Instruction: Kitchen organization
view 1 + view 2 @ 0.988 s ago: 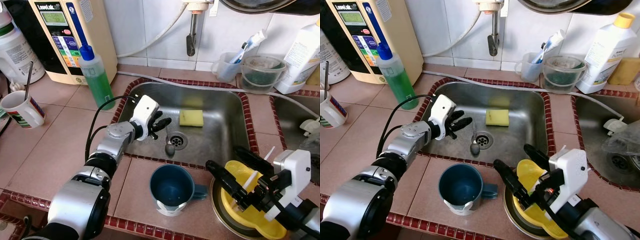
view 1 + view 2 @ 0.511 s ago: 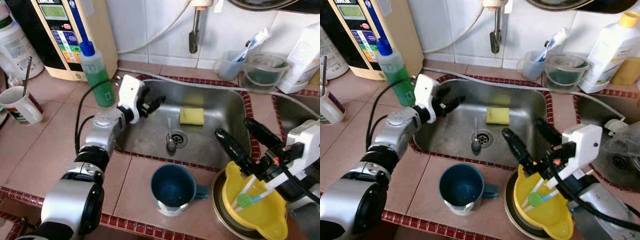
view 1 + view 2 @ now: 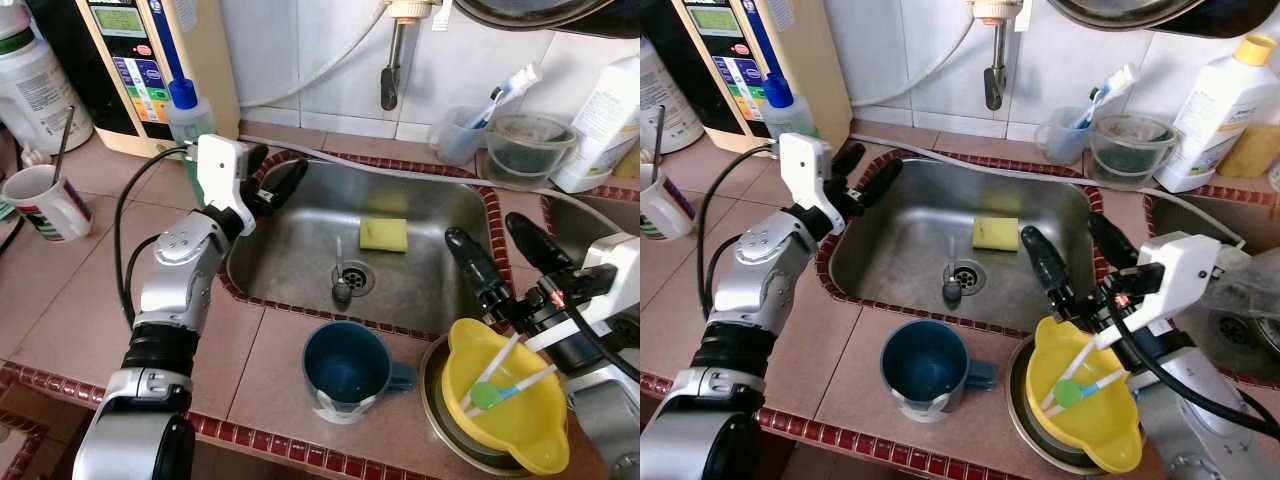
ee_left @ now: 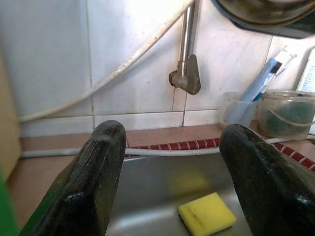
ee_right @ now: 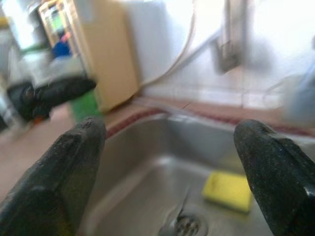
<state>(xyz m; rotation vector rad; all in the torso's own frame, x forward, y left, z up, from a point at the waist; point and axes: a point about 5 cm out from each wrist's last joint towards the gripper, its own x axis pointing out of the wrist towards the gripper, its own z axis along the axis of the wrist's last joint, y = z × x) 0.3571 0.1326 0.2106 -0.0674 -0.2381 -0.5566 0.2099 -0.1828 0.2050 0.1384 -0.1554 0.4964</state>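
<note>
A stainless steel sink [image 3: 300,262] is set into a tiled table [image 3: 90,290] edged with dark red trim. The left gripper [image 3: 272,180] is raised over the sink's left side, its jaws spread wide and holding nothing; the green soap bottle [image 3: 185,110] stands just behind it, partly hidden by the wrist. The right gripper [image 3: 505,260] hovers at the sink's right rim, its jaws also wide apart and empty.

Inside the sink, a yellow sponge [image 3: 383,234] lies on the basin floor toward the back, and a spoon [image 3: 341,280] rests with its bowl beside the drain [image 3: 355,275]. In front of the sink, on the table, stands a dark blue mug [image 3: 345,370], upright, its handle pointing right. Just to its right sits a yellow bowl [image 3: 515,420] nested in a metal bowl [image 3: 437,420]; two toothbrush-like sticks [image 3: 495,385] lie in the yellow bowl, in front of and below the right gripper.

On the left of the table stand a white mug [image 3: 45,205] with a utensil in it and a cream water purifier [image 3: 150,60] against the wall. Behind the sink, a tap [image 3: 392,75] hangs from the tiled wall, with a clear cup holding a toothbrush [image 3: 465,130], a clear plastic container [image 3: 525,148] and a white bottle [image 3: 600,120] to its right.
</note>
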